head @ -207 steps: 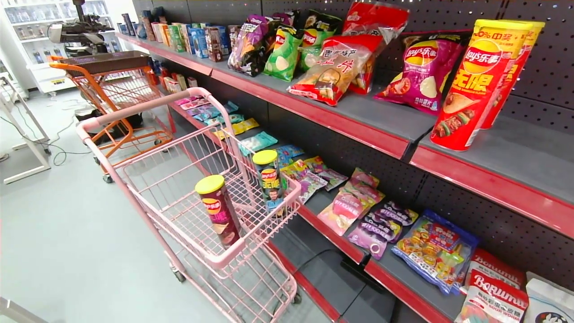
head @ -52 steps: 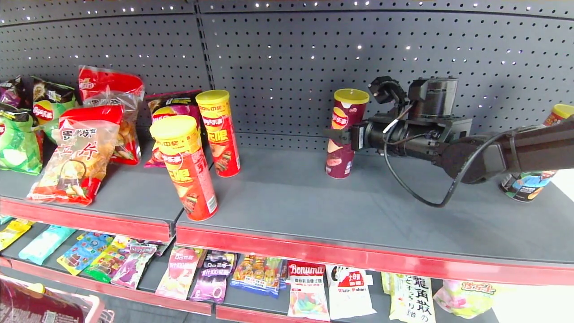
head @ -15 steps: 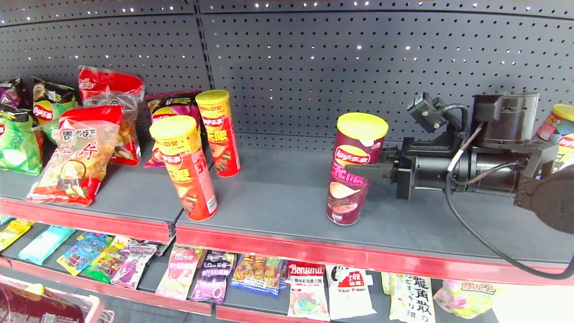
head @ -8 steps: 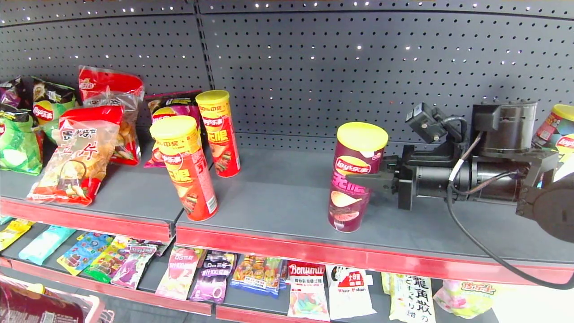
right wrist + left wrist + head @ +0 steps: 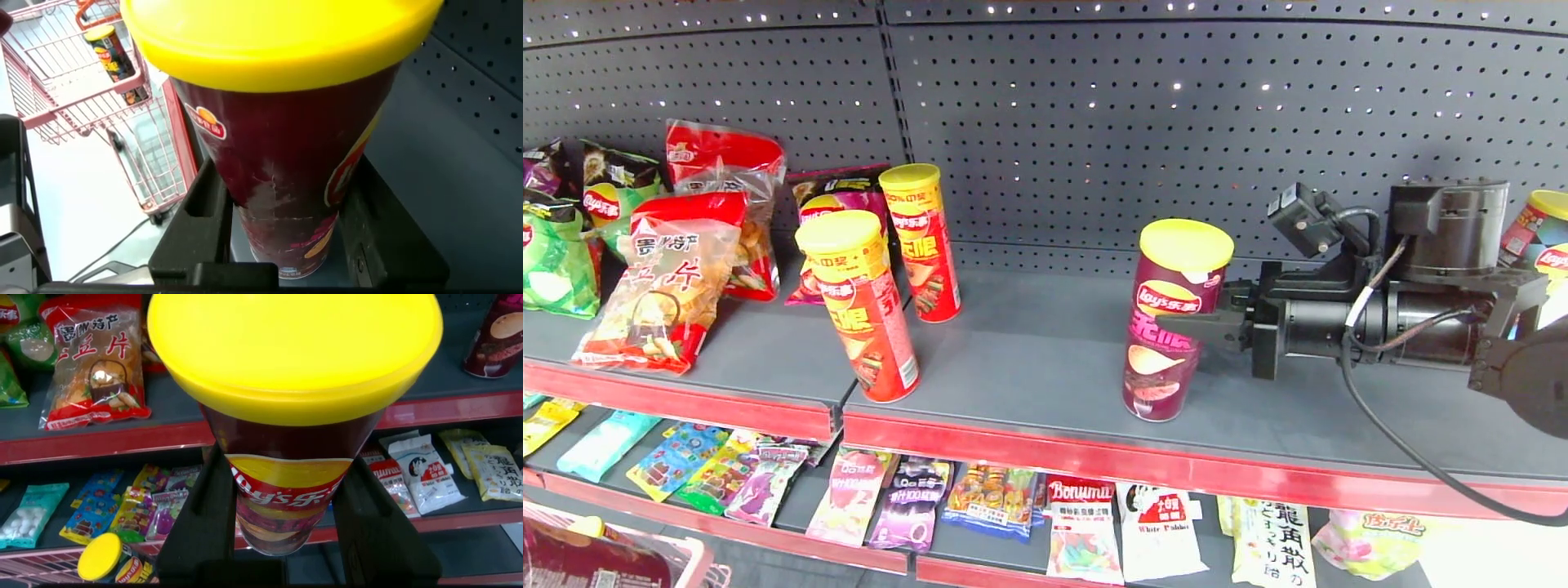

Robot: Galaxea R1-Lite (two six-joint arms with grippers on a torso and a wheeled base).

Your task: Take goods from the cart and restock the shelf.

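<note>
Jaws clasping can (image 5: pixel 1168 371) near shelf (image 5: pixel 1029 367) edge

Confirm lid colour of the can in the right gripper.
Yellow lid on the maroon can, clearest in the right wrist view.

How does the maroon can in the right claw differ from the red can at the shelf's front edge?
The maroon can is dark maroon; the red can is bright red. The maroon can is clamped in the right claw; the red can stands free. The red can has a second red can behind it; the maroon can has none. Both are upright with yellow lids.
</note>
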